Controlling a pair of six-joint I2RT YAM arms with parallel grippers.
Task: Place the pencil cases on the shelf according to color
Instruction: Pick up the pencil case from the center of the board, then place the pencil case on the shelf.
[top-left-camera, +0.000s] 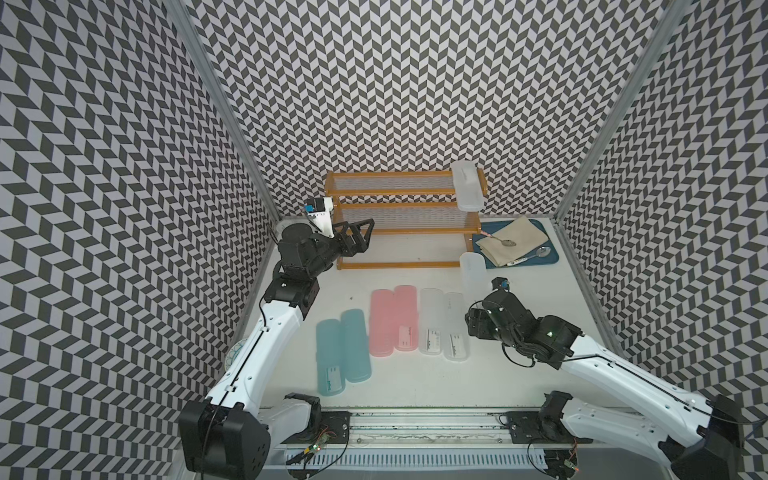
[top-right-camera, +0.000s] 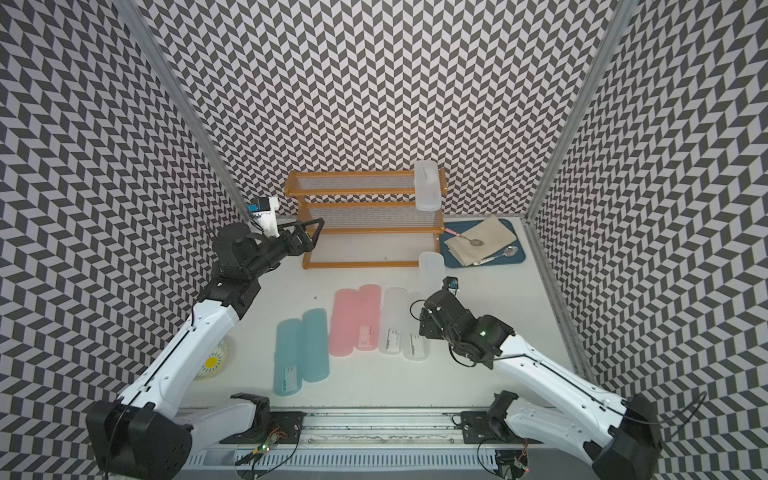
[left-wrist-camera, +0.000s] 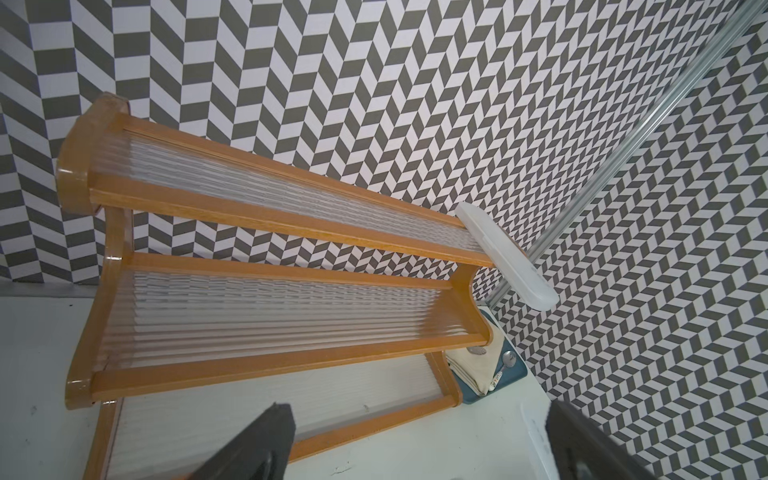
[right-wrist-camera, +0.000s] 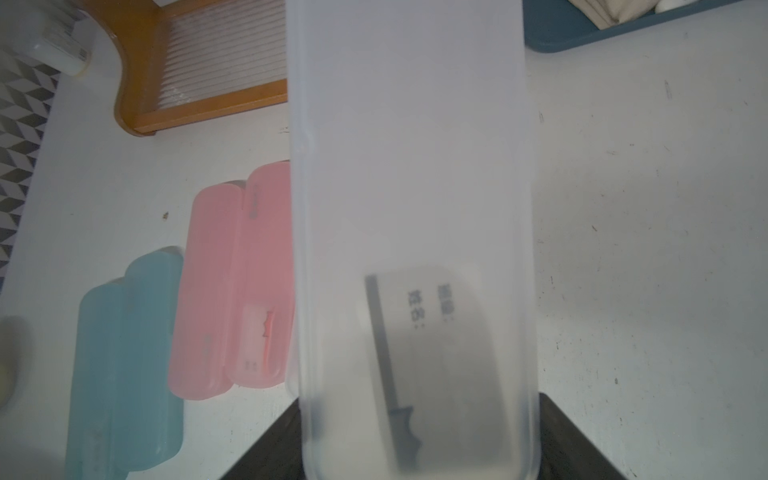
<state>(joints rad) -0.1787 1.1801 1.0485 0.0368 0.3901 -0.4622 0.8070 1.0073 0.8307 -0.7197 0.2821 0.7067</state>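
My right gripper (top-left-camera: 482, 296) (right-wrist-camera: 419, 436) is shut on the near end of a frosted white pencil case (top-left-camera: 472, 272) (right-wrist-camera: 411, 166). The case's far end points at the lower right corner of the shelf (top-left-camera: 399, 192). Another white case (top-left-camera: 468, 185) lies across the right end of the top tier. On the table lie two teal cases (top-left-camera: 343, 351), two pink cases (top-left-camera: 392, 320) and two white cases (top-left-camera: 442, 324) side by side. My left gripper (top-left-camera: 365, 232) (left-wrist-camera: 417, 415) hangs open and empty by the shelf's left end.
A blue tray (top-left-camera: 548, 257) with a beige cloth and spoons sits right of the shelf. A small flowered plate (top-right-camera: 214, 359) lies under my left arm. Patterned walls close in the back and both sides.
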